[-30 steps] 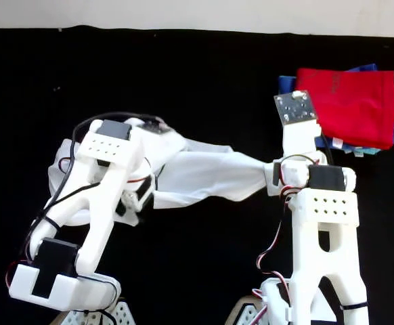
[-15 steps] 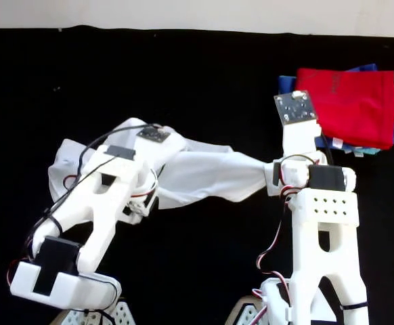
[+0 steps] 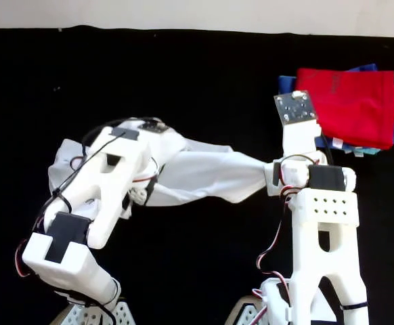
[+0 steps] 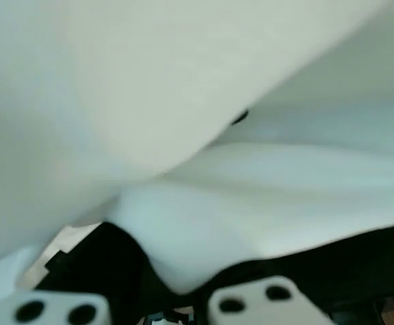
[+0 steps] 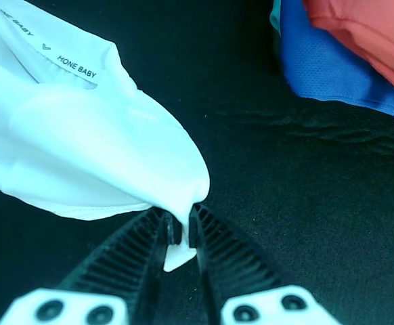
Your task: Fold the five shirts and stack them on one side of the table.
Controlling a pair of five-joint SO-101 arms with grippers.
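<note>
the white shirt [image 3: 204, 172] looks light, thin and limp. it sags and creases wherever nothing holds it, so it should drape rather than keep an edge, and a fold will likely need a seam or corner to be held taut. the cloth looks smooth, so a shallow pinch could slip. hems, the collar band and corners look like the surest places to take hold.

it is plain white with a small printed neck label. it hangs in a rumpled band over the black table [image 3: 183, 81], from about 9 o'clock to the centre. the right gripper [image 5: 181, 233] has its ribbed fingers nearly closed on one corner tip at the centre end, with a little tab of cloth poking through. the left gripper [image 3: 140, 195] sits buried in the bunched 9 o'clock end, and i cannot tell whether it has a hold.

at 2 o'clock a folded red shirt [image 3: 349, 105] lies on a blue shirt [image 3: 288, 84], well apart from the white one.
</note>
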